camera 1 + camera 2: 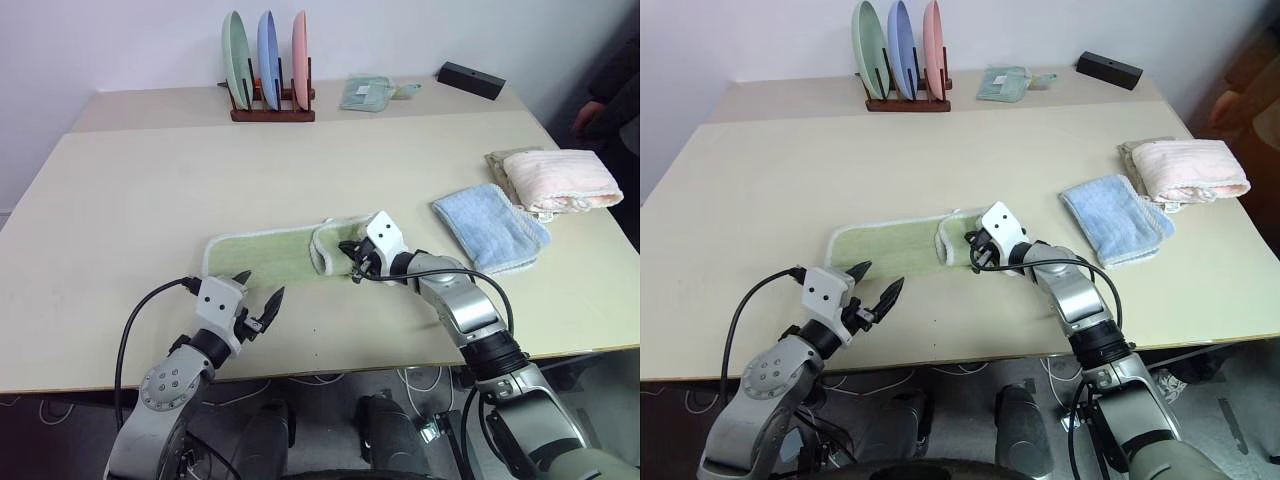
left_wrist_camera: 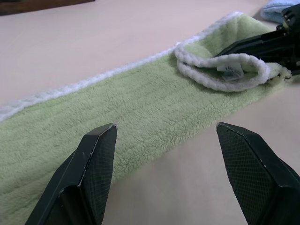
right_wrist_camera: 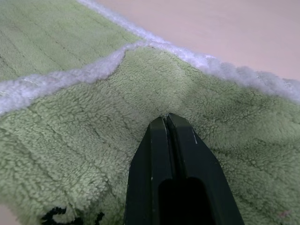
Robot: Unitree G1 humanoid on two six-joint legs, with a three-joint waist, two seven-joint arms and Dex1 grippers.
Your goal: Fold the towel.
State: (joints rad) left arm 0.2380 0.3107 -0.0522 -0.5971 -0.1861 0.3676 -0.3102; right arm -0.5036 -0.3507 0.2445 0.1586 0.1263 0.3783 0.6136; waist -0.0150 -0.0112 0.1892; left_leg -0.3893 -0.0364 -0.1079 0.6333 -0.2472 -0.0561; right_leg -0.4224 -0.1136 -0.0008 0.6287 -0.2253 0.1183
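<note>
The light green towel [image 1: 265,255] lies as a long strip across the table's front middle. Its right end is doubled back on itself in a loop with white trim [image 2: 220,70]. My right gripper [image 1: 352,262] rests on that folded end, shut, with the cloth puckered at its tips [image 3: 165,117]. A dark embroidered mark [image 3: 70,216] shows beside its fingers. My left gripper [image 1: 262,287] hovers open just in front of the strip's near edge, left of the fold, with nothing between its fingers [image 2: 96,164].
A folded light blue towel [image 1: 490,228] and a folded pale pink towel [image 1: 560,178] lie to the right. At the back stand a plate rack [image 1: 270,100], a small green cloth [image 1: 365,92] and a black box [image 1: 470,78]. A person's hand [image 1: 588,115] shows far right.
</note>
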